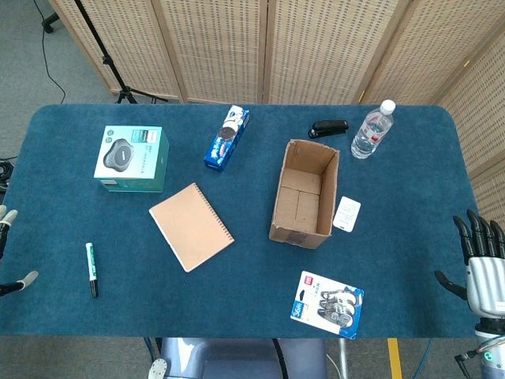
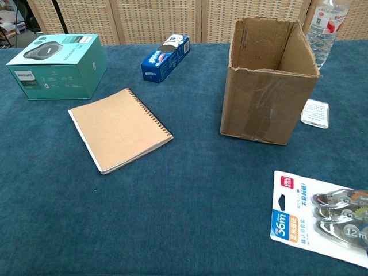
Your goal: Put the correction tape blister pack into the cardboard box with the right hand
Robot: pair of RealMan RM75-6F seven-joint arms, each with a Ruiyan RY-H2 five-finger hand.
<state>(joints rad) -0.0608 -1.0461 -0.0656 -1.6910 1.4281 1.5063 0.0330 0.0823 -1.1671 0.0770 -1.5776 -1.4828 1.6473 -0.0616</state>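
Observation:
The correction tape blister pack lies flat near the table's front edge, just in front of the cardboard box. The cardboard box stands upright with its top open and nothing visible inside. My right hand hangs off the table's right edge, fingers spread and holding nothing, well to the right of the pack. Only the fingertips of my left hand show at the left edge of the head view, apart and holding nothing. Neither hand shows in the chest view.
A brown spiral notebook, a teal Philips box, an Oreo pack, a marker, a black stapler, a water bottle and a small white card lie on the blue table.

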